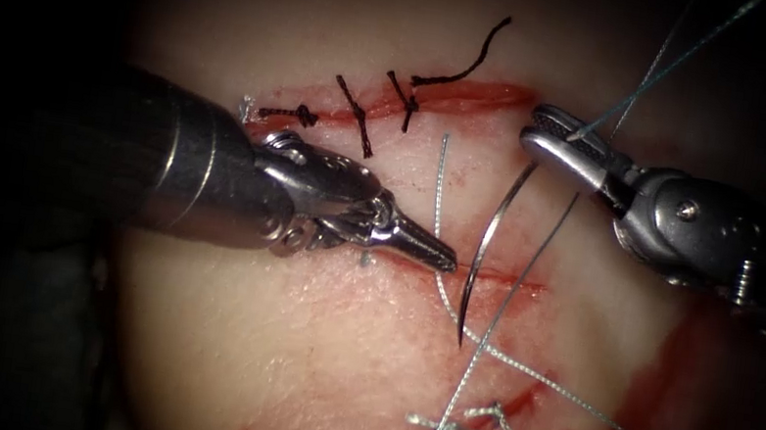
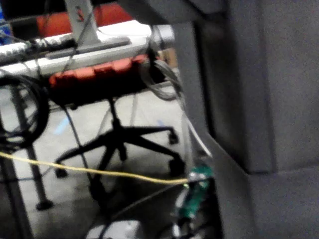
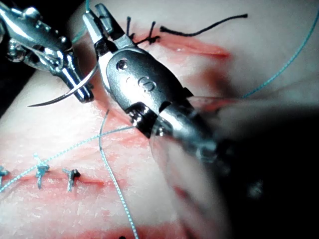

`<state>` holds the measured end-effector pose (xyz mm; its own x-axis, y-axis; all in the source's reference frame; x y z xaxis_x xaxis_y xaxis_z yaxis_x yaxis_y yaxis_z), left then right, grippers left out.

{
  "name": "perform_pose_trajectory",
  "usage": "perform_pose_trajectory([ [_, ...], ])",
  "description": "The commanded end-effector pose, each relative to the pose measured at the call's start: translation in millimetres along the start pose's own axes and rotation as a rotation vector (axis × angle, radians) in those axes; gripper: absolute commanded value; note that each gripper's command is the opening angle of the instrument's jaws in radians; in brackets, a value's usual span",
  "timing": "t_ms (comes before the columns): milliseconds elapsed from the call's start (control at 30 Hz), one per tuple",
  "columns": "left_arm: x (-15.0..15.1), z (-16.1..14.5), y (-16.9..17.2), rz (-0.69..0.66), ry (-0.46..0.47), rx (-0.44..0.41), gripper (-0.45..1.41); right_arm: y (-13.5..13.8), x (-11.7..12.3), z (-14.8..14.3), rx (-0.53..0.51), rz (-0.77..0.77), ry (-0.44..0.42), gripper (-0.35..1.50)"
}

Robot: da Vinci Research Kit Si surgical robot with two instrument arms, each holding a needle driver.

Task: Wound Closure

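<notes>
Right tool (image 1: pixel 552 134) grips needle and thread (image 1: pixel 659 69).

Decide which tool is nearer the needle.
Right. The left tool sits right beside the needle at the cut; the right tool holds the needle itself.

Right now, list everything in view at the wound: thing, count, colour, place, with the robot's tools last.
Tissue: one, pale pink, several cuts.
Middle cut: one, red, open.
Needle: one, steel, curved, across the middle cut; held in the right tool's jaws.
Thread: one, pale blue-grey, running from right tool across tissue.
Black stitches: about three, upper cut.
Pale stitches: several, lower cut.
Left tool: jaws shut, holding nothing visible, tip at middle cut.
Right tool: jaws shut on needle and thread.
</notes>
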<state>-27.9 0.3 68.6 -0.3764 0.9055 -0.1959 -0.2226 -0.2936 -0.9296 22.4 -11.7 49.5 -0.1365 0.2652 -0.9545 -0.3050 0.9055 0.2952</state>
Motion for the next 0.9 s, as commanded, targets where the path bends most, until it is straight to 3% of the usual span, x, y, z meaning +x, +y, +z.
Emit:
perform_pose_trajectory([
  [33,-0.3,0.7,-0.5,0.003,-0.006,0.003,-0.45,-0.2,-0.3,0.9,0.002,0.000,0.002,-0.35],
  [233,-1.2,0.9,-1.0,0.009,-0.055,0.065,-0.45,-0.3,-0.1,0.9,0.002,0.001,0.002,-0.35],
  [633,-1.9,-0.2,-1.1,-0.019,-0.108,0.033,-0.45,-0.3,0.0,0.6,0.005,0.002,0.003,-0.35],
  [900,-2.5,0.4,-2.7,-0.007,-0.121,0.143,-0.45,-0.4,0.0,0.7,0.005,0.002,0.003,-0.35],
])
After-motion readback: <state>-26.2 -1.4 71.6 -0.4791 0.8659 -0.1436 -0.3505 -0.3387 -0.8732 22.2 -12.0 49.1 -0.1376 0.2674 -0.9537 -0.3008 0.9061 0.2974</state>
